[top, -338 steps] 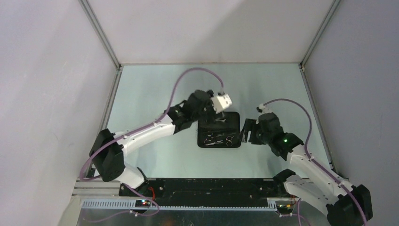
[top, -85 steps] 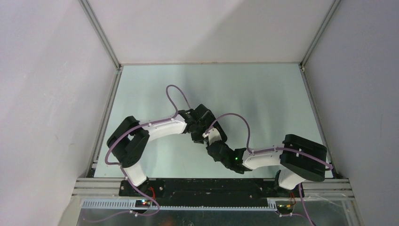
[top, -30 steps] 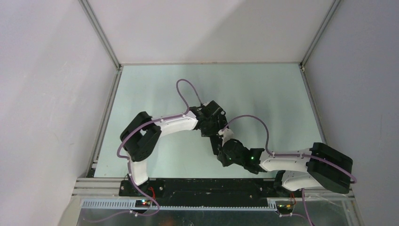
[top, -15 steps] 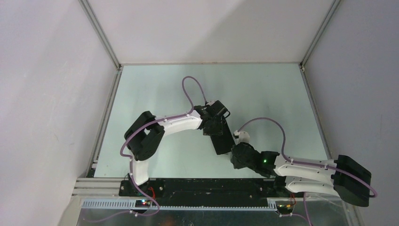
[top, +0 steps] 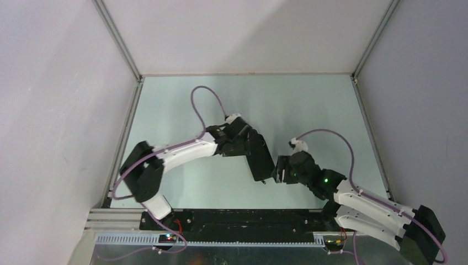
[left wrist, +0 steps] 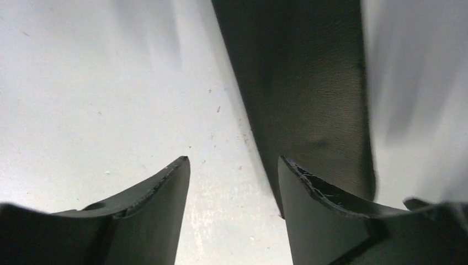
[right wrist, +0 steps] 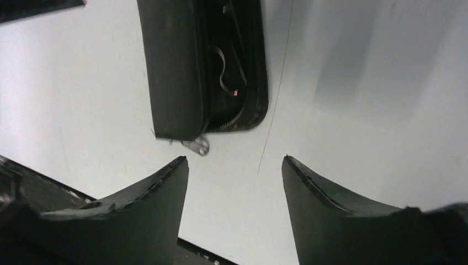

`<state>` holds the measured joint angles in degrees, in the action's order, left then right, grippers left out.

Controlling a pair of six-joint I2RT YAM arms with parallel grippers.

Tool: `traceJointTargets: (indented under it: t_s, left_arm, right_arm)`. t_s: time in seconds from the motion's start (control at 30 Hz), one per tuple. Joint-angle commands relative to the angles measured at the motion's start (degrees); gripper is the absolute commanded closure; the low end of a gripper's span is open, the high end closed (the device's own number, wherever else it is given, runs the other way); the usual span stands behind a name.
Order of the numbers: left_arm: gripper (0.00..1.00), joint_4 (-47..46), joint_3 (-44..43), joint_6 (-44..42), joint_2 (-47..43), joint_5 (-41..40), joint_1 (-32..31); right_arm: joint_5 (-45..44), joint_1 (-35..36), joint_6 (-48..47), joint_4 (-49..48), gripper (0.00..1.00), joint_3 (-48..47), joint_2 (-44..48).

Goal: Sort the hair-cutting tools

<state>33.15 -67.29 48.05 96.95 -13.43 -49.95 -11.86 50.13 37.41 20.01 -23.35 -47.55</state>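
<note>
Top external shows pale table (top: 309,99) between grey walls (top: 55,110).

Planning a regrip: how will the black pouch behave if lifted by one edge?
Probably floppy: the pouch is soft fabric, folded over with its zip gaping. It would likely sag open. The woven surface should resist slipping.

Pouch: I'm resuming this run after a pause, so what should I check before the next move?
1. Left end effector open, nothing between its fingers: ok.
2. Right end effector open, nothing between its fingers: ok.
3. Pouch lying on the table, free of both end effectors: ok.
4. Pouch fully closed: not ok; it gapes beside the zipper pull, inside showing.
5. Hair-cutting tools all inside: cannot tell.
</note>
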Motion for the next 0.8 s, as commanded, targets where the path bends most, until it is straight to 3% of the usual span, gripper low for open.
traceJointTargets:
  t_s: [0.0,0.13,0.27,0.33,0.6,0.77]
  left_arm:
    - [0.33,-4.93,4.05,2.17,-9.87,0.38,2.08]
    - [0.3,-12.65,10.66,4.16,-11.79,7.86,5.06]
    - [0.26,-17.95,14.69,4.54,-12.08,11.32,6.58]
    - [0.26,-19.58,15.28,4.4,-11.63,12.51,6.85]
    - [0.27,-23.65,14.42,4.08,-5.96,17.95,7.2]
    - [0.29,-25.4,14.34,4.7,-2.46,20.57,7.24]
  right_arm:
    - [11.49,-10.04,-4.88,-2.19,0.29,-5.41,0.11]
    - [21.71,-18.08,-5.42,-6.46,0.17,-9.04,-5.12]
    - [27.42,-21.46,-5.24,-9.59,0.02,-13.83,-13.57]
    - [29.13,-21.85,-5.16,-9.84,0.01,-16.89,-18.35]
    - [26.64,-22.4,-4.9,-8.86,0.03,-25.57,-34.88]
    - [28.99,-24.04,-5.06,-9.96,0.19,-27.41,-43.45]
